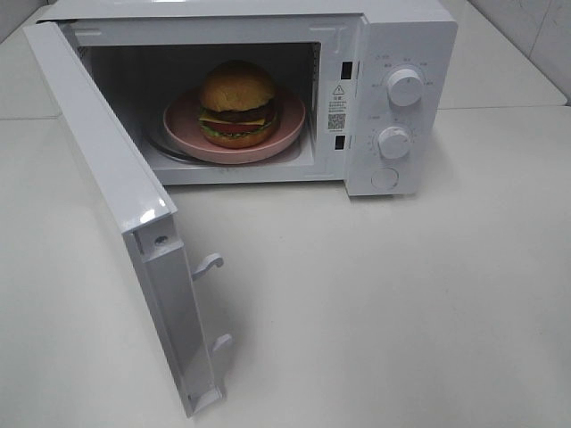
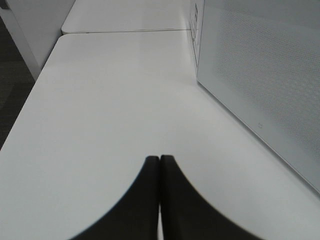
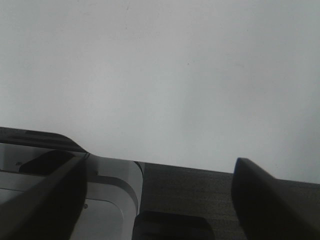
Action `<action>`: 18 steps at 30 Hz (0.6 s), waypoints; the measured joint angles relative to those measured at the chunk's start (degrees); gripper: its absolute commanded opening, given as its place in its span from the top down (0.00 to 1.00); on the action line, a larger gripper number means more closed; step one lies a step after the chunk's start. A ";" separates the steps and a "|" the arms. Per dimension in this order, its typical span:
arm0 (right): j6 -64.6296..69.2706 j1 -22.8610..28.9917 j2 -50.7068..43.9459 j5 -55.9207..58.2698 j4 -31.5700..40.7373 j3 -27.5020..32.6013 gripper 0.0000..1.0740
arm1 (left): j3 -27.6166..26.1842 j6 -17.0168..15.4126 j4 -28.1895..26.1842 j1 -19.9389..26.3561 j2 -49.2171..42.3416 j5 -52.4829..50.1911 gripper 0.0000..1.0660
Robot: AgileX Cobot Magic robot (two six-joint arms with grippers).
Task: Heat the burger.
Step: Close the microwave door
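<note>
Microwave (image 1: 401, 36) sits at the far side of the white table (image 1: 401, 294), with its door (image 1: 98, 152) swung wide open to the left and its free edge reaching toward the near side. Two latch hooks (image 1: 208, 264) stick out of that edge.

Burger (image 1: 237, 102) is inside the oven cavity, upright and roughly centred on a pink plate (image 1: 290, 125). Bun on top, with cheese, tomato and lettuce showing at the front. The plate sits on the cavity floor.

Control panel is on the right of the microwave: upper knob (image 1: 405, 87), lower knob (image 1: 393, 142) and a round button (image 1: 384, 177) below them.

Neither arm shows in the high view.

Left claw (image 2: 159, 159) is clenched, fingertips pressed together with nothing between them. It hangs over bare table, with the dotted mesh face of the door (image 2: 260, 75) just beside it.

Right claw (image 3: 161, 160) is released, fingers (image 3: 265, 200) spread wide and nothing held. It sits over the table's edge, with dark floor visible below it. The burger is not in its view.
</note>
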 measured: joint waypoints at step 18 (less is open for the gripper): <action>-0.74 0.00 -34.32 -9.57 0.00 17.02 0.29 | 0.00 0.00 0.00 0.00 0.00 0.00 1.00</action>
